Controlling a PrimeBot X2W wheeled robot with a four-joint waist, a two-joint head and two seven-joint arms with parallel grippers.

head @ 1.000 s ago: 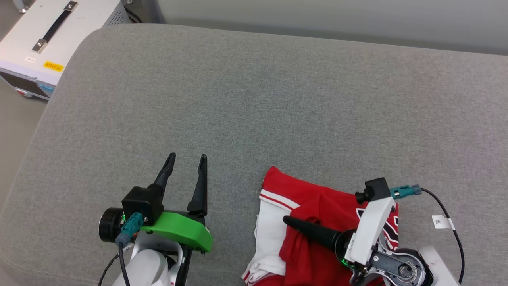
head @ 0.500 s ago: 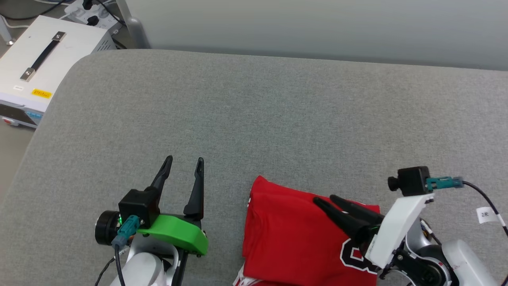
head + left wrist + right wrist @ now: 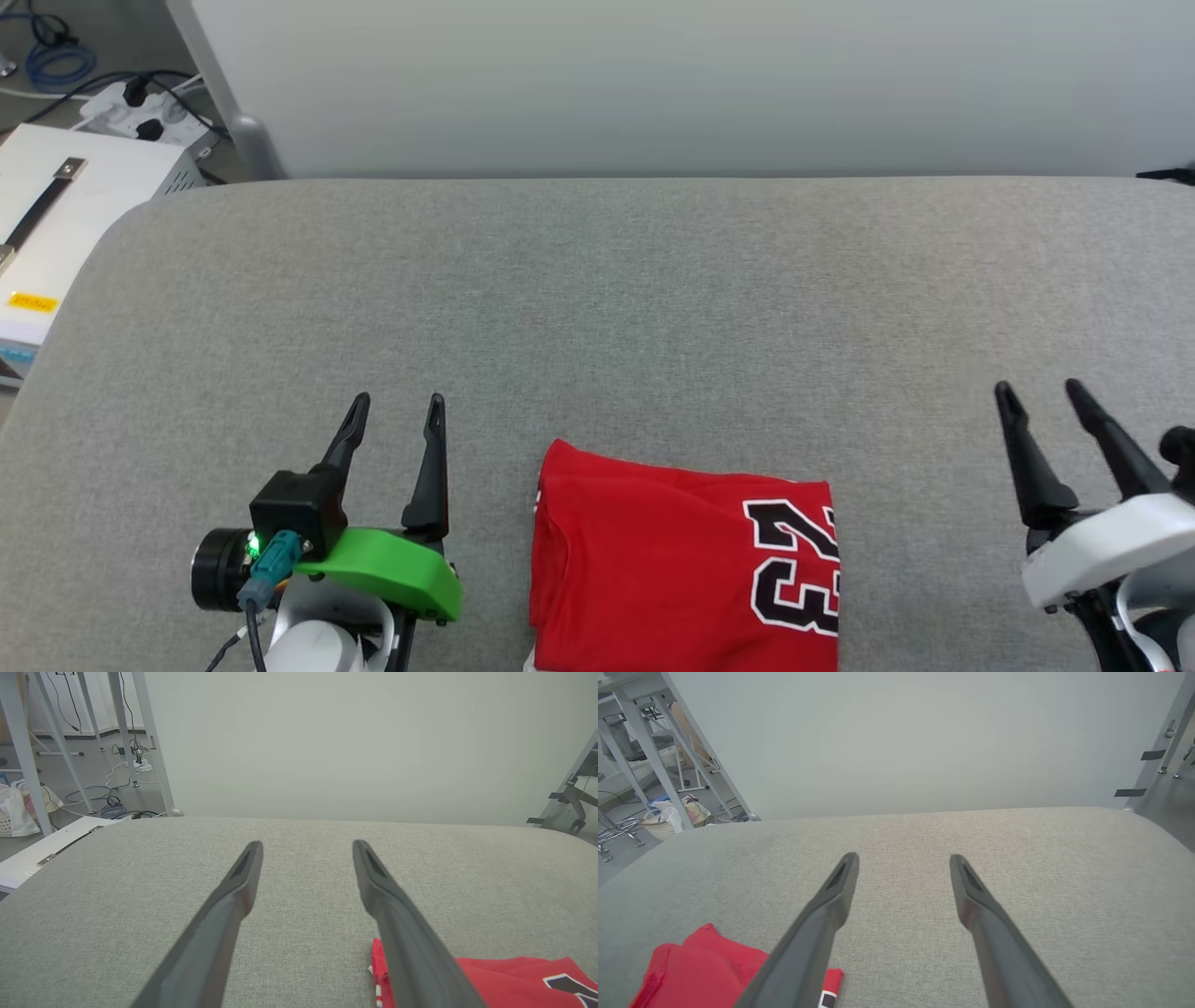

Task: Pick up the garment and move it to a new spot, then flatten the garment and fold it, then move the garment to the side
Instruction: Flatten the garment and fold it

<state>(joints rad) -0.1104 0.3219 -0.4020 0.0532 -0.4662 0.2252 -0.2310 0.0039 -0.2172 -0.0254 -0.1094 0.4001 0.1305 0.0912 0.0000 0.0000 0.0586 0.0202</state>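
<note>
The red soft-fabric sports jersey, folded into a compact rectangle with its black, white-outlined numerals facing up, lies flat on the grey fabric-covered cushion. It rests between the two grippers, near the left one and well apart from the right one, touching neither; the numerals sit on the side towards the right gripper.

The left gripper, two long dark fingers on a green housing, has its fingers spread with nothing between them. In the left wrist view a jersey corner with red-and-white striped trim lies just beside the lower part of one finger. The right gripper, on a white housing, is likewise spread and empty, and the jersey's edge lies off to the side of its fingers.

Out past the left gripper's far side, off the cushion's rounded corner, stands a white box-shaped case with a black strap handle, and beyond that lie a white power strip and cables. Ahead of both sets of fingertips, past the cushion's far edge, rises a plain pale wall.
</note>
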